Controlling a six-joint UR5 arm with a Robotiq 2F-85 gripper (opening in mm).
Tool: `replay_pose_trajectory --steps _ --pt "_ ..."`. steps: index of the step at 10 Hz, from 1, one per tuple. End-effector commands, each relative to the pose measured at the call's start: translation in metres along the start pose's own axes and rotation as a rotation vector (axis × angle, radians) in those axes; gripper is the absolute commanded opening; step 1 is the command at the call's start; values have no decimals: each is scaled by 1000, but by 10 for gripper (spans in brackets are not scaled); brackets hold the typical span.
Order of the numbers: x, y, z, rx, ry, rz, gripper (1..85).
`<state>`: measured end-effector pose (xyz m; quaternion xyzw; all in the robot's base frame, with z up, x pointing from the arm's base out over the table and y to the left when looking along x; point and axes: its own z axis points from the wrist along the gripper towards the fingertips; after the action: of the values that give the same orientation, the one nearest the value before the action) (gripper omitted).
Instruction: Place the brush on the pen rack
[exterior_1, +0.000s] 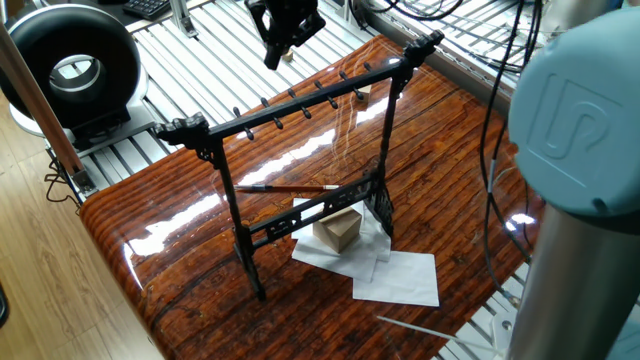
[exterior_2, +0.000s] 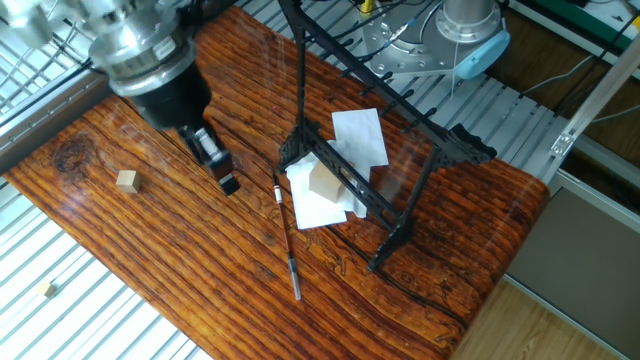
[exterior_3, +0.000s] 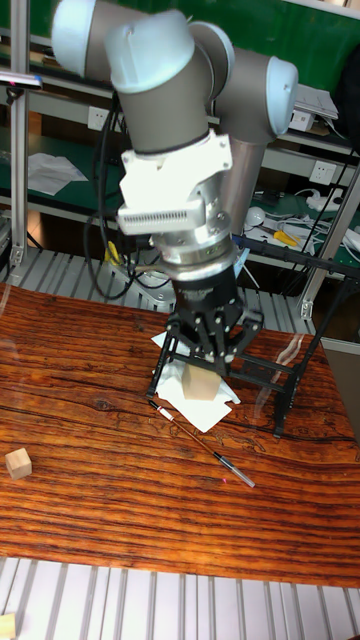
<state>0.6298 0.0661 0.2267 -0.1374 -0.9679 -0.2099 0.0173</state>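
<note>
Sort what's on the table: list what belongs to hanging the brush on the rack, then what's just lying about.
For the job:
- brush, lying flat on the table
- pen rack, standing upright
- gripper, holding nothing

Lying about:
- white paper sheets
- larger wooden block under the rack
- small wooden cube

Pen rack (exterior_1: 300, 150) upright on the table (exterior_1: 170, 260), brush (exterior_1: 285, 189) lying behind, gripper (exterior_1: 275, 50) above, jaws possibly apart
</note>
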Motion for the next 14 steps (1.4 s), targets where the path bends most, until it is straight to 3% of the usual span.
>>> replay_pose_trajectory --steps 1,3,4,5,6,8,11,12,14 --pt "-16 -24 -3 41 -11 -61 107" --pt "-24 -46 -3 67 -27 -114 107" --pt "-27 -60 -3 104 -34 -146 103" --pt "-32 -80 -5 182 -44 -175 73" --pt "-45 -95 -8 250 -81 -213 10" --pt "-47 -119 -8 335 -59 -226 10" --pt "-54 -135 4 324 -52 -155 10" --pt "-48 -151 8 338 -24 -129 10" --pt "-40 -174 18 301 0 -130 10"
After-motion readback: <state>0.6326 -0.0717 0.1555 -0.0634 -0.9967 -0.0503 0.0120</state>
